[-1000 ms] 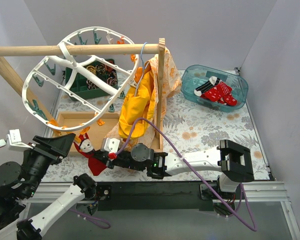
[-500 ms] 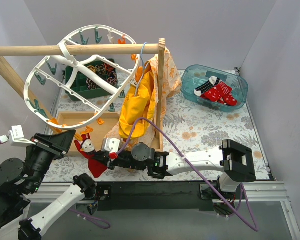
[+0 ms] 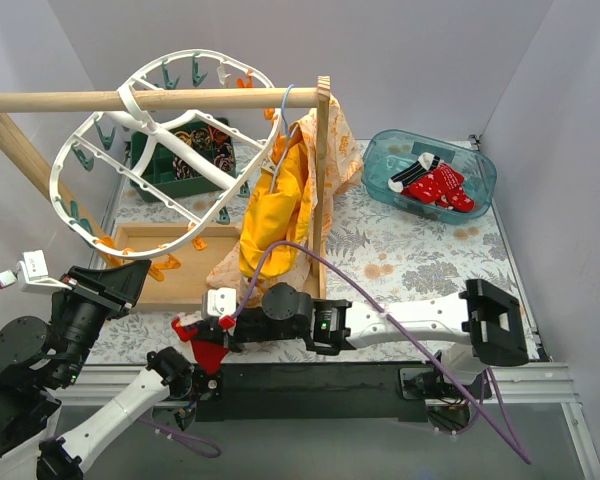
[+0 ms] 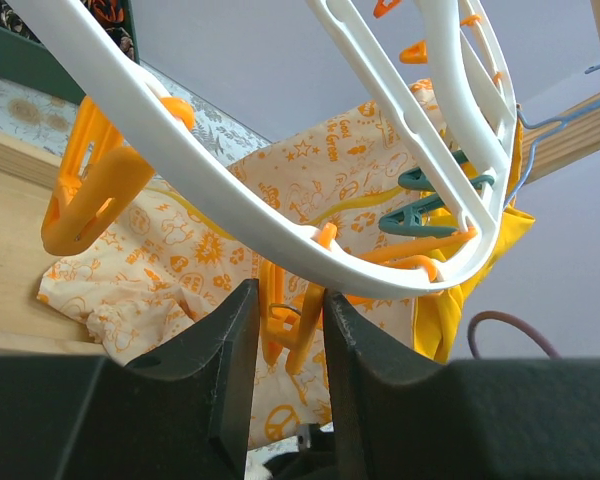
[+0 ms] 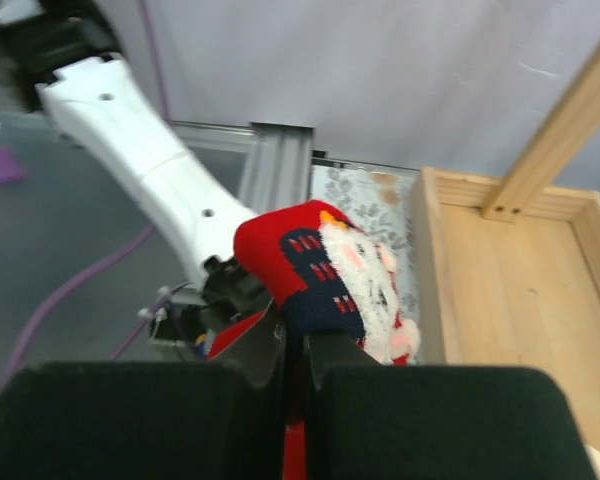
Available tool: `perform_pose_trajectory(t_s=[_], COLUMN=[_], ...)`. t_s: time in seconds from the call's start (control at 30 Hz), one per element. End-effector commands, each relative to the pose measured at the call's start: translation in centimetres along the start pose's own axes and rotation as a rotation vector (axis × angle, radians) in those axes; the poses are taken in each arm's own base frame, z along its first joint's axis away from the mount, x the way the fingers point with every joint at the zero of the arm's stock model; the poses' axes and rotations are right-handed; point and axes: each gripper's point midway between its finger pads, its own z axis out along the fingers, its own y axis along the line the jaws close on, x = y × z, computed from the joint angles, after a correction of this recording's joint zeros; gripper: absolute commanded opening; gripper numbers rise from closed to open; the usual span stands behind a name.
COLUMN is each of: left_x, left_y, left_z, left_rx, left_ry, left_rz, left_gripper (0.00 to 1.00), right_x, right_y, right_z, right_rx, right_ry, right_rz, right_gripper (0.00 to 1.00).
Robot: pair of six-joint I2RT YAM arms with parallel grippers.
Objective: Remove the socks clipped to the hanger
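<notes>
The white oval hanger (image 3: 53, 182) hangs tilted from the wooden rail, with teal and orange pegs on its rim; its rim also shows in the left wrist view (image 4: 180, 150). My left gripper (image 3: 140, 275) is below its low left edge, with its jaws closed on an orange peg (image 4: 290, 325). My right gripper (image 3: 220, 325) is shut on a red sock (image 3: 208, 350) with a Santa pattern (image 5: 330, 270). It holds the sock free of the hanger, over the table's near edge. No other sock shows on the hanger.
A teal bin (image 3: 380, 165) at the back right holds several red socks and a black-and-white one (image 3: 435, 185). A yellow garment (image 3: 270, 215) and a pale orange-printed cloth hang from the wooden post. There is a wooden tray (image 3: 195, 285) under the hanger and a green basket (image 3: 145, 170) behind it.
The red sock has come off the orange peg. My right gripper has drawn it down towards the near edge. The hanger has swung up slightly. The left gripper stays at the peg.
</notes>
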Motion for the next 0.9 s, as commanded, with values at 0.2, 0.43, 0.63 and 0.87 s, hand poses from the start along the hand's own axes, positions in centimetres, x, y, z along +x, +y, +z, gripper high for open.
perform_pose_trajectory(t_s=[0.2,0.43,0.63,0.87], left_x=[0.1,0.4,0.5,0.8], left_y=[-0.1,-0.1,-0.3,-0.4], left_z=[0.9,1.0,1.0,1.1], left_rx=[-0.026,-0.027,-0.018,-0.016], left_ry=[0.001,0.012,0.021,0.031], left_rz=[0.021,0.018,0.009,0.001], left_gripper=[0.01,0.01,0.01,0.01], right_x=[-7.5,-12.2,-14.8,-13.1], right_y=[8.3,6.9,-0.5,-16.0], right_z=[-7.4,-11.3,-15.1,-23.8], right_rx=[-0.525,-0.454,-0.07,0.854], right_ry=[0.104,0.053,0.027,0.29], right_rz=[-0.02,-0.117,-0.259,-0.472], right_gripper=[0.01,0.01,0.01,0.01])
